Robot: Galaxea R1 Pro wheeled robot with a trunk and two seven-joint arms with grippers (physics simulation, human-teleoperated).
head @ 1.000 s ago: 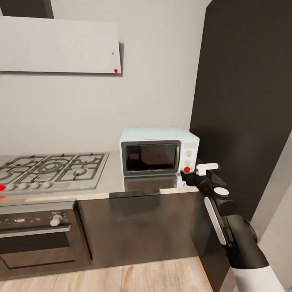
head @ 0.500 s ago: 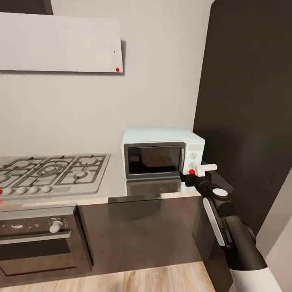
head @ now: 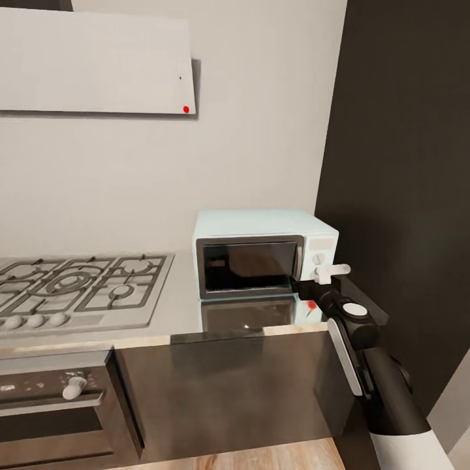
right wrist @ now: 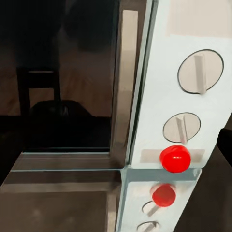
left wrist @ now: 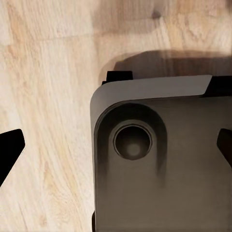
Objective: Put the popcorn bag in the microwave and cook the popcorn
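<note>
The microwave (head: 264, 254) sits on the kitchen countertop (head: 176, 307) at its right end, door shut, next to the tall dark cabinet (head: 405, 196). The right end effector (head: 324, 282) is right at the microwave's control panel, in front of the lower right corner, arm reaching up and fwd from below w/ the wrist level. In the right wrist view the panel is very close: two knobs (right wrist: 200, 71) stacked vertically, red button (right wrist: 175, 159) just below them, door handle strip (right wrist: 126, 82) beside the panel. So the red button lies just ahead of the right end effector; right arm is clearly the nearer one. Can't tell if its fingers are apart or together. The left end effector (left wrist: 116, 150) points down at the wood floor (left wrist: 53, 96) and robot base, fingers spread wide, holding nothing. Popcorn bag: can't see it through the dark door glass, so can't say where it is.
</note>
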